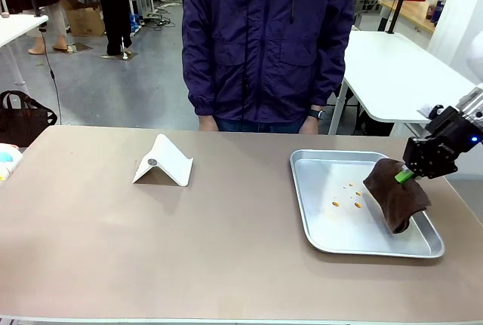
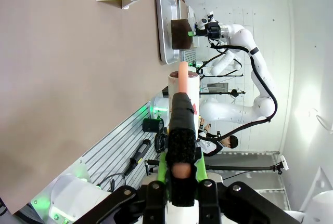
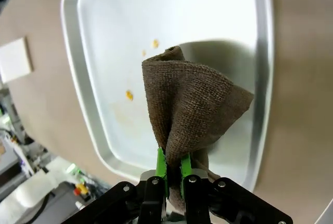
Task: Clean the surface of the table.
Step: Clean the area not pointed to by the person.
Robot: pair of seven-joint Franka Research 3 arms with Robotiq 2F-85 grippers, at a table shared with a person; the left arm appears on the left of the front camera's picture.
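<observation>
front, counter (image 1: 113, 249): brown top, fills the lower half of frame
front, tray (image 1: 324, 223): lower right, flat on the counter, orange crumbs (image 1: 348, 195) inside
front, right tool (image 1: 408, 175): right edge, clamped on a brown cloth (image 1: 394, 197) hanging over the tray's right side
front, stand (image 1: 162, 162): white, folded, centre left on the counter
front, person (image 1: 268, 38): dark jacket, top centre, behind the far edge
left wrist, left tool (image 2: 182, 99): bottom centre, fingers closed; anything clamped between them, cannot tell
left wrist, counter (image 2: 67, 78): upper left; tray (image 2: 165, 26) and cloth (image 2: 179, 34) top centre
right wrist, right tool (image 3: 173, 164): bottom centre, green pads pinching the cloth (image 3: 192, 99)
right wrist, tray (image 3: 260, 52): under the cloth, crumbs (image 3: 129, 95) left of it
right wrist, counter (image 3: 302, 130): right edge
</observation>
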